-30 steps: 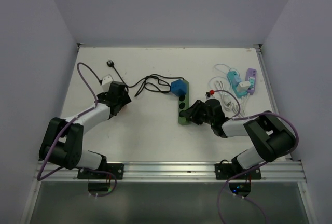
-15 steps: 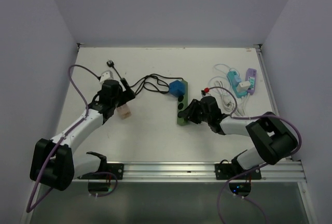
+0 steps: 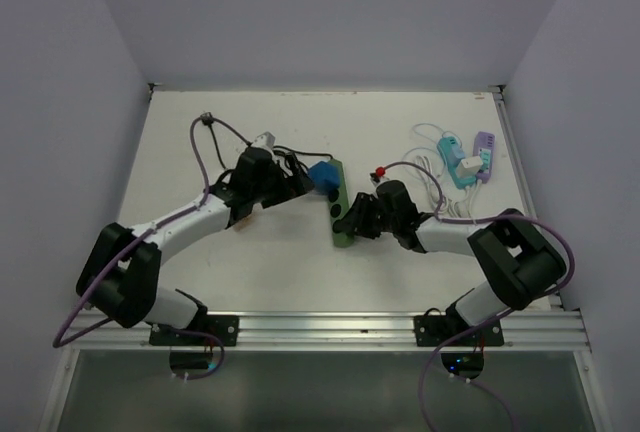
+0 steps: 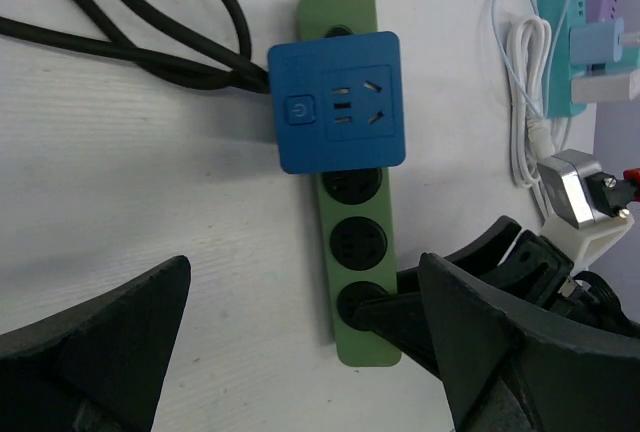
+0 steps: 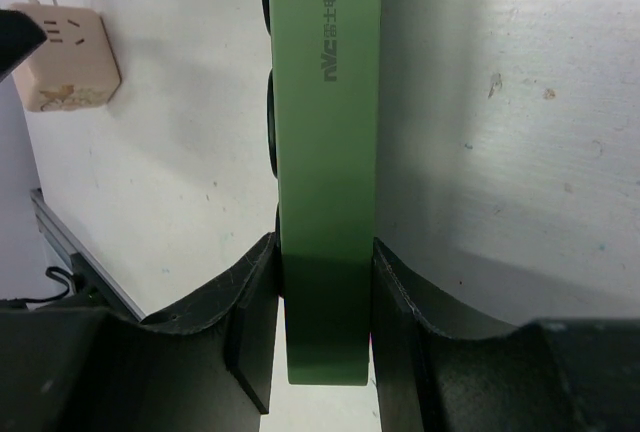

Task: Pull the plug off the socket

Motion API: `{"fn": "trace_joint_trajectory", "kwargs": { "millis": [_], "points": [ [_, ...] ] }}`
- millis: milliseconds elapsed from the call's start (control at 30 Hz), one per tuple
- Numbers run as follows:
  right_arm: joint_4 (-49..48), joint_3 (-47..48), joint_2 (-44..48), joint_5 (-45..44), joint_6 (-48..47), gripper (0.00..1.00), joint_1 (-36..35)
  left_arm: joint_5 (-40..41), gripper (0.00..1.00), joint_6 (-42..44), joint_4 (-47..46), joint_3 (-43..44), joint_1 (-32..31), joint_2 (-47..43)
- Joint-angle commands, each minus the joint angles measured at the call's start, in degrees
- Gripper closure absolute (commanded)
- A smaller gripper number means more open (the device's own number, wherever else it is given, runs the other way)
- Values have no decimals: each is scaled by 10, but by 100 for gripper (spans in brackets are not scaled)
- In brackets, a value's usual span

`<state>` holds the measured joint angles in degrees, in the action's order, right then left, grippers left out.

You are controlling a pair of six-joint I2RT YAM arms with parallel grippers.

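The socket is a green power strip [image 3: 341, 220] lying mid-table, also in the left wrist view [image 4: 368, 350] and the right wrist view [image 5: 328, 102]. A blue square plug [image 3: 323, 177] sits in its far end, with black cable running from that end of the strip. My right gripper [image 5: 325, 282] is shut on the strip's near end, one finger on each long side [image 3: 352, 220]. My left gripper [image 4: 305, 287] is open and hovers left of the strip just short of the blue plug, touching nothing [image 3: 290, 184].
A beige adapter [image 5: 68, 57] lies on the table left of the strip. Black cable loops [image 4: 150, 22] run left from the strip's far end. A coiled white cable [image 4: 525, 102] and teal and purple power strips [image 3: 468, 160] lie at the back right.
My left arm has swung right from the table's left side to the blue plug, opening wide and leaving the beige adapter on the table. The right gripper and strip shifted slightly left.
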<state>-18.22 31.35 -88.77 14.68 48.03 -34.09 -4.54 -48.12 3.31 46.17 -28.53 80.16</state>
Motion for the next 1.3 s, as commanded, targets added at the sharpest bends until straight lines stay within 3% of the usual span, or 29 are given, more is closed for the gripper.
{"fn": "trace_joint_trajectory", "kwargs": {
  "millis": [0,433,800,1100,1267],
  "points": [
    [147,-17,-9,21,-66,100,-12,-16,0,-48,-66,33,-23,37],
    [178,-12,14,76,-95,100,-12,31,0,-66,-76,104,-36,152],
    [163,-18,13,92,-94,100,-12,0,1,-81,-102,73,-38,175],
    [124,-32,6,116,-77,100,-11,-45,23,-91,-154,36,-38,170],
    [111,-38,10,121,-73,100,-11,-45,52,-87,-154,29,-38,154]
  ]
}}
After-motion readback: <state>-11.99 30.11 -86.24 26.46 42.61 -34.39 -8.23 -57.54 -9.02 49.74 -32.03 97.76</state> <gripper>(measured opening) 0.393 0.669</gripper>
